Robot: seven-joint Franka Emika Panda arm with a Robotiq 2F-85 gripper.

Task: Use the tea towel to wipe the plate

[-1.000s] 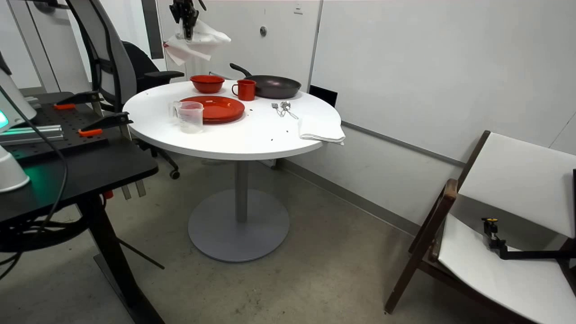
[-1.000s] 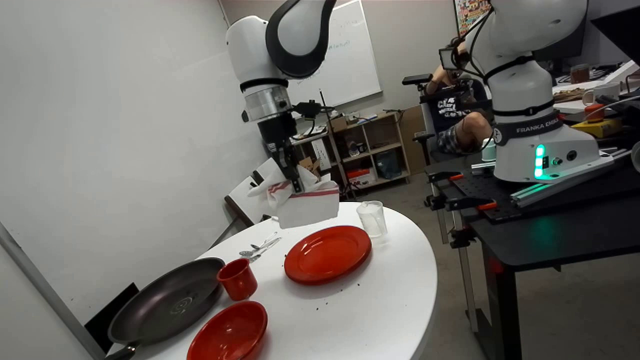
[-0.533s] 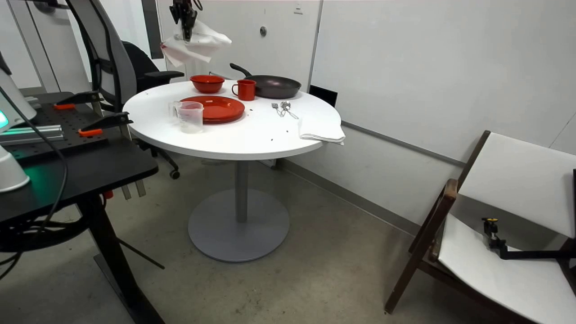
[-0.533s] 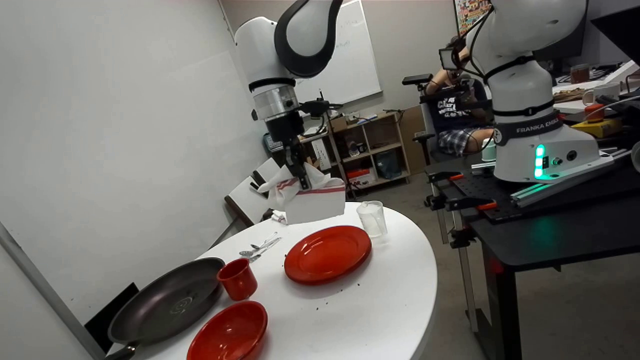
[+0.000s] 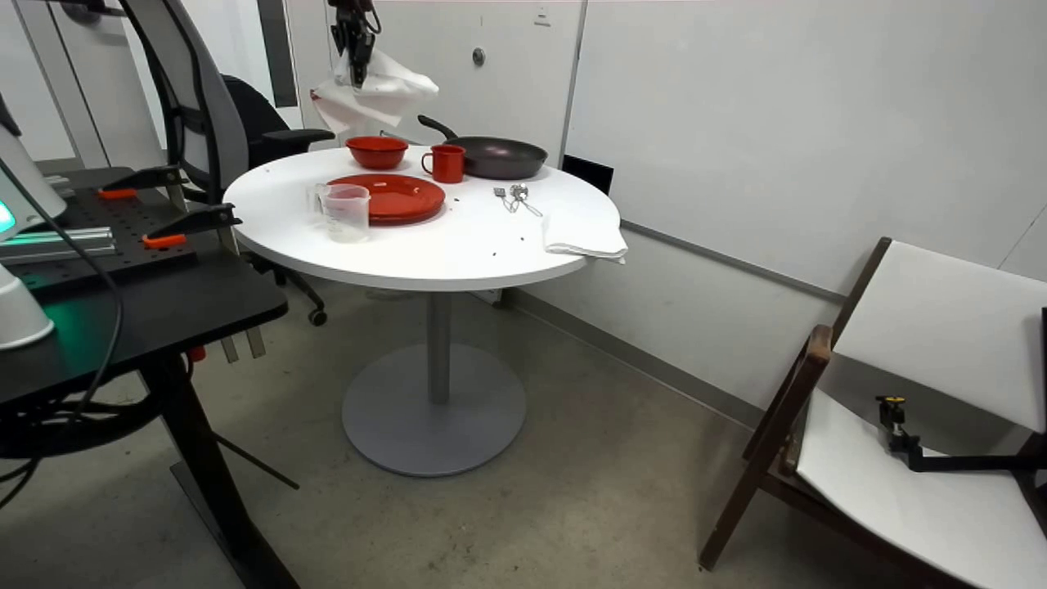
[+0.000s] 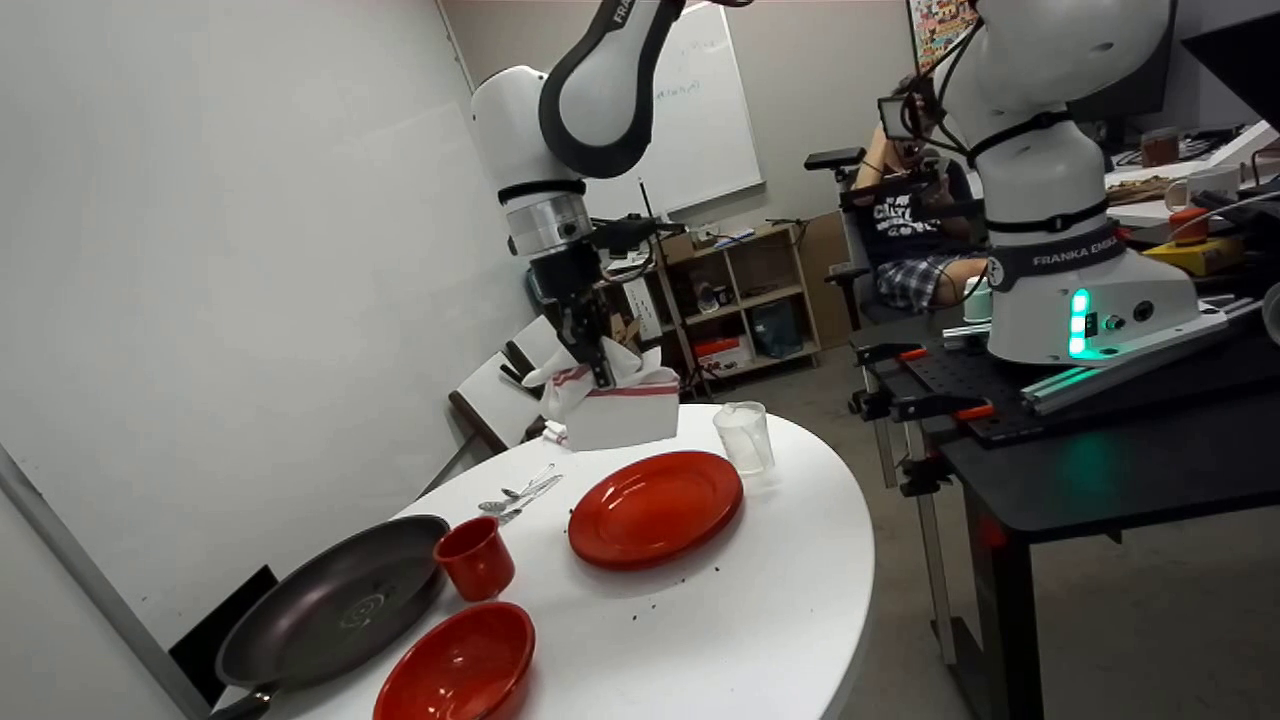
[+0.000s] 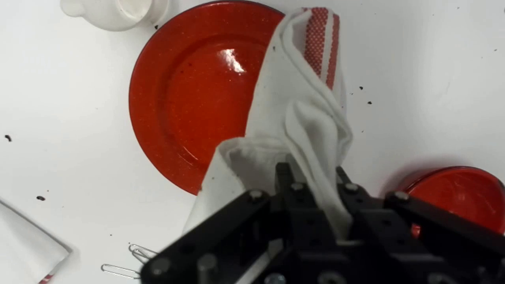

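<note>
White tabletop (image 6: 765,600); tea towel (image 6: 625,422) pinched in claw (image 7: 311,171).

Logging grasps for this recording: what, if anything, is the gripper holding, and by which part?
The tea towel, pinched at a bunched-up fold in the gripper, the rest of it spreading to both sides.

Brightly lit, the surface (image 5: 458,249) washes out in an exterior view; in the wrist view the plate (image 7: 197,98) shows white glare, the bowl (image 7: 459,193) casts soft shadow, and the fingers (image 7: 302,209) are blurred.
</note>
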